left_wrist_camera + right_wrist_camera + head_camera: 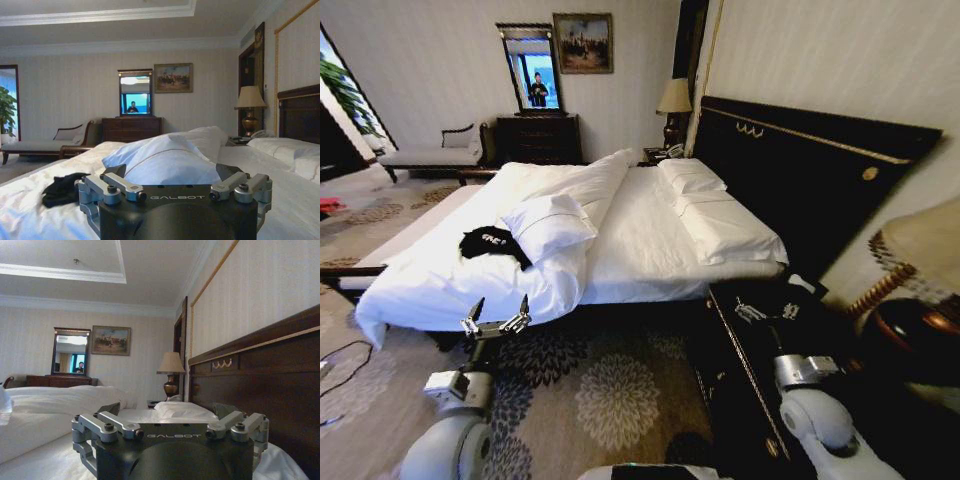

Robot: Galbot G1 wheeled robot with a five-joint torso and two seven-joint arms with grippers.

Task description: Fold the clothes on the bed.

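Note:
The clothes (492,243) are one black T-shirt with white lettering, crumpled on the white duvet near the bed's (640,245) front left corner. The left wrist view shows the same dark heap (62,188) beside a white pillow (165,160). My left gripper (498,315) hovers open at the bed's front edge, just short of the shirt, with nothing between its fingers (116,170). My right gripper (768,303) is open and empty over the dark nightstand beside the headboard, its fingers (111,408) facing along the bed.
A loose pillow (548,225) lies right of the shirt. Two more pillows (720,220) rest by the dark headboard (810,170). A nightstand (750,340) and lamp (920,260) crowd the right. A chaise (430,152) and dresser (538,138) lie beyond, a floor cable (340,360) at the near left.

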